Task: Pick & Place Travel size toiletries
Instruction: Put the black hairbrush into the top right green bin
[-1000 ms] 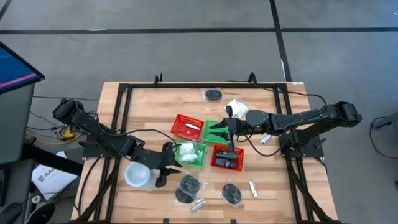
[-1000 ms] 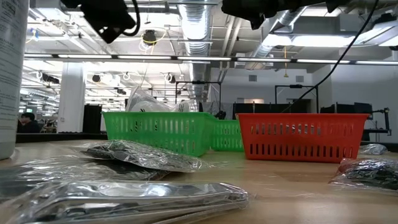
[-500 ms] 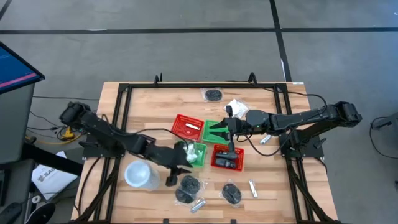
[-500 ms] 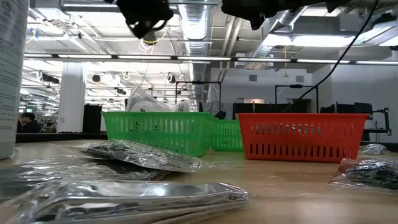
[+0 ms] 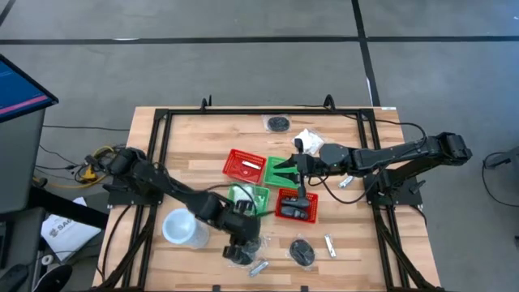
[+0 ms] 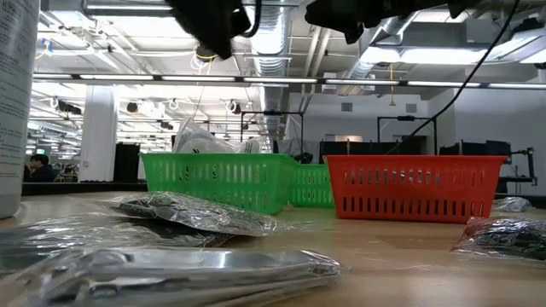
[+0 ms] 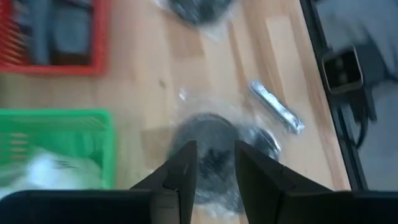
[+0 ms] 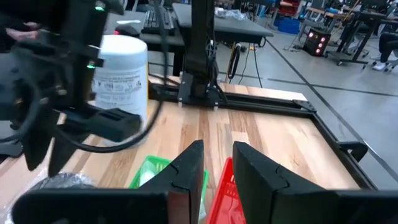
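Observation:
The travel size toiletries lie scattered on the wooden table. Near the front edge a black round bundle in clear wrap point(image 7: 208, 134) lies flat, with a short silvery tube point(image 7: 277, 109) beside it. My left gripper point(image 7: 214, 165) hangs open above that bundle, pointing steeply down, well clear of the table in the low view point(image 6: 213, 26). A second bundle point(image 5: 302, 252) lies to the right and a third point(image 5: 278, 123) at the far edge. A white packet point(image 5: 308, 139) lies at the far right. My right gripper point(image 8: 217, 168) waits open over the baskets, pointing almost level.
Two red baskets point(image 5: 245, 165) point(image 5: 296, 204) and two green baskets point(image 5: 281, 170) point(image 5: 250, 200) stand in the table's middle. A large white cup point(image 5: 180, 227) stands left of my left arm. Silvery tubes point(image 5: 330, 245) point(image 5: 345, 182) lie on the right. A black frame point(image 5: 162, 122) rims the table.
My left gripper has travelled from beside the white cup toward the table's right and near edges, ending over the black bundle, and has tipped to point less steeply down. Its fingers stay as far apart as before.

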You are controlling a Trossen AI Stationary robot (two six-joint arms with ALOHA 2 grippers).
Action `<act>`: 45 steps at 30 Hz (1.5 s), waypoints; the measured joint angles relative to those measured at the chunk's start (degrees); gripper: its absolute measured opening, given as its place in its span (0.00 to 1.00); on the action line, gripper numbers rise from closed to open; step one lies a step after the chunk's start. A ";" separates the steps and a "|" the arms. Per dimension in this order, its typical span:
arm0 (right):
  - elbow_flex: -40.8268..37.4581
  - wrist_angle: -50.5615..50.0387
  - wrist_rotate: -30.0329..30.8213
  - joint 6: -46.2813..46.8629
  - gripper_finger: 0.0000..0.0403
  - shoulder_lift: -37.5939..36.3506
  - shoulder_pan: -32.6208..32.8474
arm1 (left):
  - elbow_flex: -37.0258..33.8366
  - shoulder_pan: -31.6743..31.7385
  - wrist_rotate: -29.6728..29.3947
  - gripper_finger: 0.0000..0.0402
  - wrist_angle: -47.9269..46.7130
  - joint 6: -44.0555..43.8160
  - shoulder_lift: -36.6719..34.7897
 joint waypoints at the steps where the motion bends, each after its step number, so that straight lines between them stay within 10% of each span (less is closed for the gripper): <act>1: 0.00 -0.08 0.00 0.00 0.19 0.00 0.00 | 0.18 -0.51 -0.02 0.25 -0.83 0.07 0.52; 45: 0.00 0.06 0.00 -0.02 0.19 0.00 0.00 | 0.46 -4.56 0.85 0.25 -3.14 5.00 10.41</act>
